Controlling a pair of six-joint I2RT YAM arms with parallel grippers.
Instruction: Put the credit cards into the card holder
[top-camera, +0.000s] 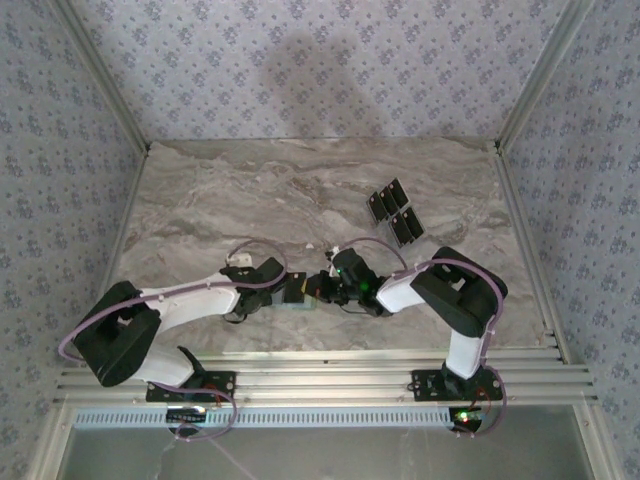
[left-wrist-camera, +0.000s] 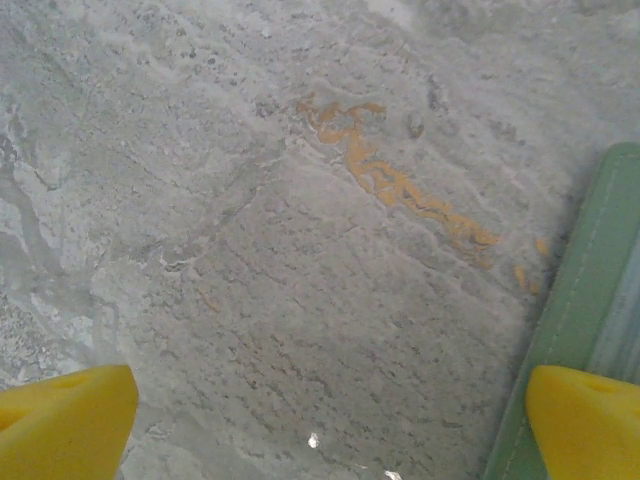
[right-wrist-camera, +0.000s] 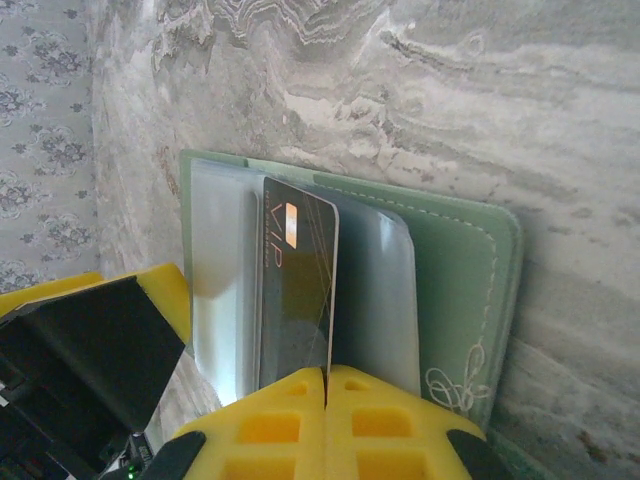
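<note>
The pale green card holder (right-wrist-camera: 455, 290) lies open on the marble table, its clear sleeves facing up. My right gripper (right-wrist-camera: 327, 380) is shut on a dark credit card (right-wrist-camera: 295, 290) marked VIP, held nearly flat, face up, with its far end in among the sleeves. In the top view this right gripper (top-camera: 322, 287) meets my left gripper (top-camera: 290, 290) over the holder (top-camera: 297, 304). The left gripper (left-wrist-camera: 325, 425) stands wide open with nothing between its yellow fingertips (left-wrist-camera: 60, 420); one of them rests by the holder's edge (left-wrist-camera: 590, 300). Several more black credit cards (top-camera: 393, 212) lie side by side further back and to the right.
Metal rails (top-camera: 320, 375) run along the near edge of the table by the arm bases. Patterned walls (top-camera: 60, 150) close in the table on the left, back and right. Bare marble (top-camera: 230, 190) spreads across the back left.
</note>
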